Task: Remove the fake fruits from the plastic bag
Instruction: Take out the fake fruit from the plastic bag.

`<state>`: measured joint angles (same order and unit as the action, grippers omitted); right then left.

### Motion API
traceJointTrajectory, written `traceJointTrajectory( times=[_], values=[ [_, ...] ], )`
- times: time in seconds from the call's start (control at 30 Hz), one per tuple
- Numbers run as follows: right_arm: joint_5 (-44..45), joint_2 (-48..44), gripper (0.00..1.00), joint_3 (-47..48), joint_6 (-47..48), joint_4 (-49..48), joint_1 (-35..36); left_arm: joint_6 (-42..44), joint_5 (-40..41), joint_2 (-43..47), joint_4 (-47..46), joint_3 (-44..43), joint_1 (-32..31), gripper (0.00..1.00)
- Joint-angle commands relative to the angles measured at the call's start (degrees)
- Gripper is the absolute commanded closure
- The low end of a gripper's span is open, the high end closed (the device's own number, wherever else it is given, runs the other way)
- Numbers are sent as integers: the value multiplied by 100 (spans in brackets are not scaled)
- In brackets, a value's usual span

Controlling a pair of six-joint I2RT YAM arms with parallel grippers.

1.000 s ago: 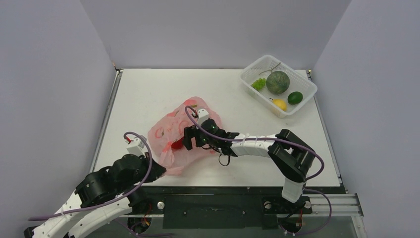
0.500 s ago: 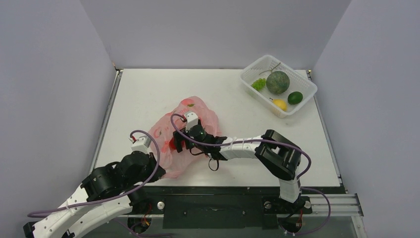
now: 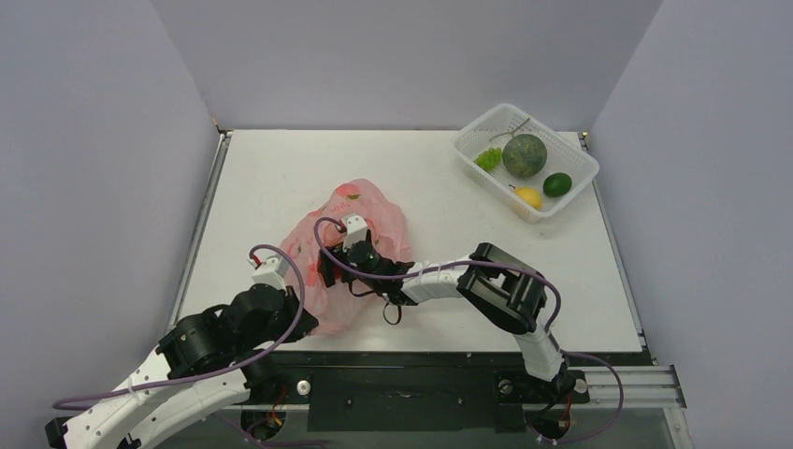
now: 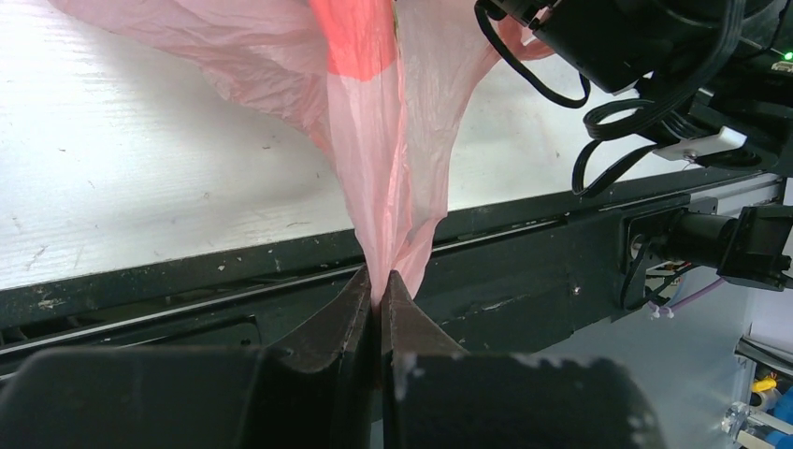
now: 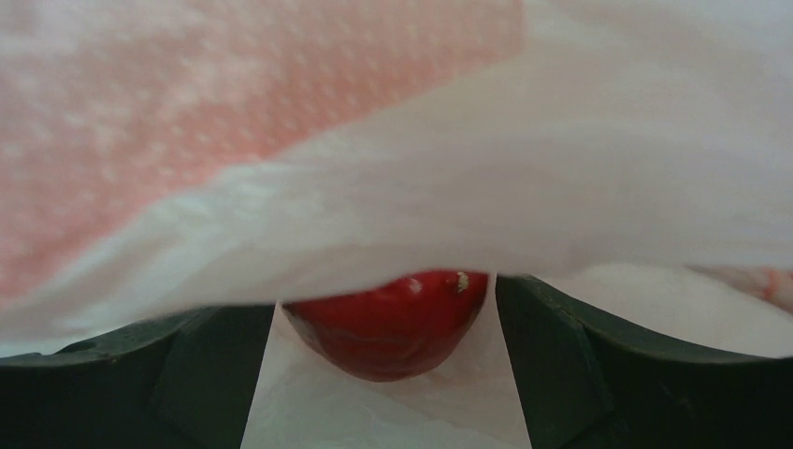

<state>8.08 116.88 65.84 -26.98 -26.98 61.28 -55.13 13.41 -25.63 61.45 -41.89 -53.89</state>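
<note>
The pink plastic bag (image 3: pixel 360 210) lies crumpled at the table's near middle. My left gripper (image 4: pixel 379 285) is shut on a twisted bottom corner of the bag (image 4: pixel 393 140), pulling it over the table's front edge. My right gripper (image 5: pixel 386 327) is pushed inside the bag, open, and a red round fruit (image 5: pixel 388 318) sits between its fingers (image 5: pixel 215 374) with small gaps on both sides. Bag film drapes over the fruit's top. In the top view the right gripper (image 3: pixel 329 269) is mostly visible above the film.
A white perforated basket (image 3: pixel 580 159) at the back right holds a grey-green melon (image 3: pixel 524 155), a dark green oval (image 3: pixel 557 184), a lemon (image 3: pixel 528 196) and a bunch of green grapes. Grey walls enclose three sides. A black rail (image 4: pixel 187 299) runs along the front edge.
My right arm has reached further left, deeper into the bag. My left gripper, still clamped on the corner, has shifted slightly right and forward, and the bag has bunched up.
</note>
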Motion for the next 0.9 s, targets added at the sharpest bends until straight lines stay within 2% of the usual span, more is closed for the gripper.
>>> traceJointTrajectory(
  times=[0.0, 0.17, 0.27, 0.37, 0.53, 0.87],
  values=[
    [108, 40, 20, 300, -114, -229, 33, -41, -50, 103, -296, -2, 19, 100],
    [-4, -118, 39, 235, -72, -172, 31, -66, -16, 199, -258, 33, 19, 100],
    [-76, -302, 56, 169, -45, -111, 27, -96, -1, 287, -236, 95, 14, 100],
    [-143, -488, 68, 94, -2, 94, 33, -105, 18, 333, -208, 95, 17, 100],
    [-50, -1079, 98, -271, 188, 201, 22, -76, 91, 348, -155, 41, 19, 100],
    [-626, -2204, 100, -1541, 634, -774, 10, -73, 118, 363, -247, 145, 13, 100]
  ],
)
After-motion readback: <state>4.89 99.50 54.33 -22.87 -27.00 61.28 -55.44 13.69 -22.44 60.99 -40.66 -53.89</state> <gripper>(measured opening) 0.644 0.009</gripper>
